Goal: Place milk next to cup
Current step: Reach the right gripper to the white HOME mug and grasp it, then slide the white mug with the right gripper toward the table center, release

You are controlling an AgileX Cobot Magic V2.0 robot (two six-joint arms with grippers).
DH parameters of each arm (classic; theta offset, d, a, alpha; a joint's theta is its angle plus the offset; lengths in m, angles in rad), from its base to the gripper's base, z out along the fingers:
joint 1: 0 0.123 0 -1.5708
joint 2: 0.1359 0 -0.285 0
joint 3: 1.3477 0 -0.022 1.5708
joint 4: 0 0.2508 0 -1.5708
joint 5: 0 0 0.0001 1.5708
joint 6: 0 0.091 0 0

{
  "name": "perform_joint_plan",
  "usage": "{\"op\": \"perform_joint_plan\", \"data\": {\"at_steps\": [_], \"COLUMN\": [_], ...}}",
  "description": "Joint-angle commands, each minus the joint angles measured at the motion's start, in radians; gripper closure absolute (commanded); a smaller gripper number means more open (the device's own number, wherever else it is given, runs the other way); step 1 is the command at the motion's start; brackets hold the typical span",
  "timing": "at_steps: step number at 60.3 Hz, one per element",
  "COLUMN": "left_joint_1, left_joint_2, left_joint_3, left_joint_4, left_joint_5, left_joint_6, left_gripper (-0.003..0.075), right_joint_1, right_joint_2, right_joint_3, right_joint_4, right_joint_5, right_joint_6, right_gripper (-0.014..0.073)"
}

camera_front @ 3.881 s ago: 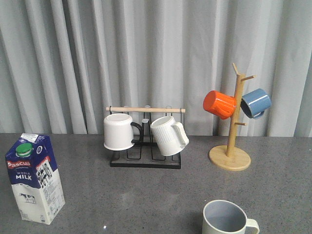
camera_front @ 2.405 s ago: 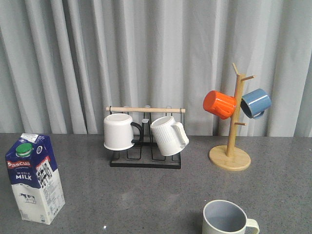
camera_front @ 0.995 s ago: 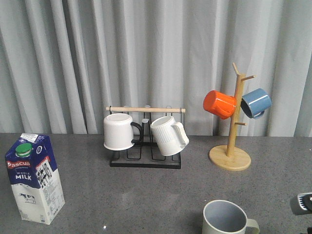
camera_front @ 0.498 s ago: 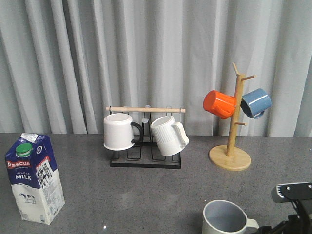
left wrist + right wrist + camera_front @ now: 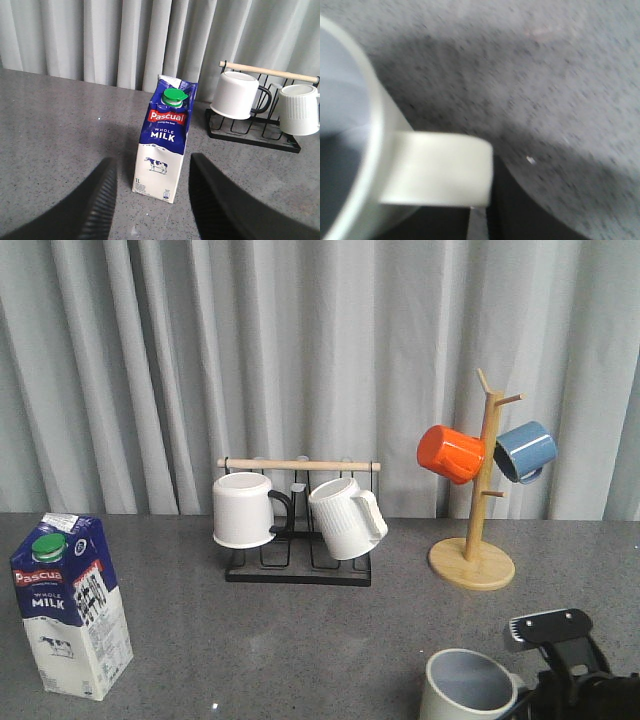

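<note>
On the milk [image 5: 164, 150]: red "Pascual" label, then "MILK", a cow picture.

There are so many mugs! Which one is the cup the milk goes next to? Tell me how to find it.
Start at the wooden mug tree on the right of the grey table, then come toward the near edge. The cup stands there alone, upright on the table, with the right gripper at its handle. It is pale cream-green with a grey-blue inside, while every other mug hangs on a rack.
</note>
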Motion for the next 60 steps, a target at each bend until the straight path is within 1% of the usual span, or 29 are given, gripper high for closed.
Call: {"op": "perform_joint_plan", "data": {"at_steps": [1,5,10,19,25,33,40,47,60], "left_joint_1": [0.000,0.000,0.000,0.000,0.000,0.000,0.000,0.000,0.000], "left_joint_2": [0.013,0.013,0.013,0.013,0.013,0.013,0.013,0.013,0.013], "left_joint_3": [-0.034,-0.034,-0.034,-0.034,-0.034,-0.034,-0.034,-0.034,-0.034], "left_joint_4": [-0.007,-0.007,-0.007,-0.007,-0.007,-0.007,-0.007,-0.007,-0.007], "left_joint_5": [-0.081,-0.081,-0.081,-0.080,-0.079,-0.078,-0.076,-0.074,-0.074], "left_joint_6": [0.000,0.000,0.000,0.000,0.000,0.000,0.000,0.000,0.000], "left_gripper": [0.0397,0.0397,0.0397,0.0397,0.0397,0.0397,0.0397,0.0397,0.0397], "right_joint_1": [0.033,0.046,0.059,0.121,0.175,0.211,0.224,0.230,0.230], "right_joint_2": [-0.026,-0.027,-0.034,-0.036,0.003,0.097,0.172,0.202,0.210], "right_joint_3": [-0.029,-0.038,-0.072,-0.203,-0.293,-0.398,-0.441,-0.446,-0.446], "right_joint_4": [0.076,0.106,0.126,0.145,0.145,0.137,0.098,0.017,-0.161], "right_joint_5": [-0.069,-0.077,-0.052,-0.027,-0.029,-0.031,-0.022,-0.003,0.035], "right_joint_6": [-0.063,-0.077,-0.078,-0.073,-0.041,0.029,0.096,0.141,0.292], "right_gripper": [0.0603,0.0602,0.0599,0.0599,0.0599,0.0597,0.0596,0.0587,0.0536]}}
